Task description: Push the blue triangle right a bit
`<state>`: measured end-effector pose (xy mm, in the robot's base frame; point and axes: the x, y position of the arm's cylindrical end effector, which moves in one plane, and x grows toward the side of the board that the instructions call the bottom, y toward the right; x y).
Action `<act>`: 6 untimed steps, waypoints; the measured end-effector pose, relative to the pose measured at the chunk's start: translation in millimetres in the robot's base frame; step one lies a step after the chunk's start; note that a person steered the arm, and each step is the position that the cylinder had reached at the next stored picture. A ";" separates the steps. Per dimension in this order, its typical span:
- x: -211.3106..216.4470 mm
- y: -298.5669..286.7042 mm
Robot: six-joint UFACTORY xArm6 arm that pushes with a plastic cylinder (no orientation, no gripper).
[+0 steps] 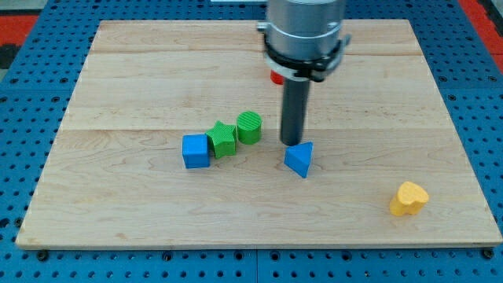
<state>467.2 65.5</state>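
The blue triangle (299, 159) lies on the wooden board (118, 79), a little right of centre and towards the view's bottom. My tip (292, 143) is the lower end of the dark rod. It stands just above the triangle's upper left edge in the view, touching it or nearly so.
A blue cube (196, 150), a green star (222, 139) and a green cylinder (249, 126) sit in a row left of my tip. A yellow heart (409, 199) lies at the lower right. A red block (277, 77) shows partly behind the arm's body.
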 end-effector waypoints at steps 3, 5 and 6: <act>38.5 -58.3; 53.6 36.2; 50.2 -0.1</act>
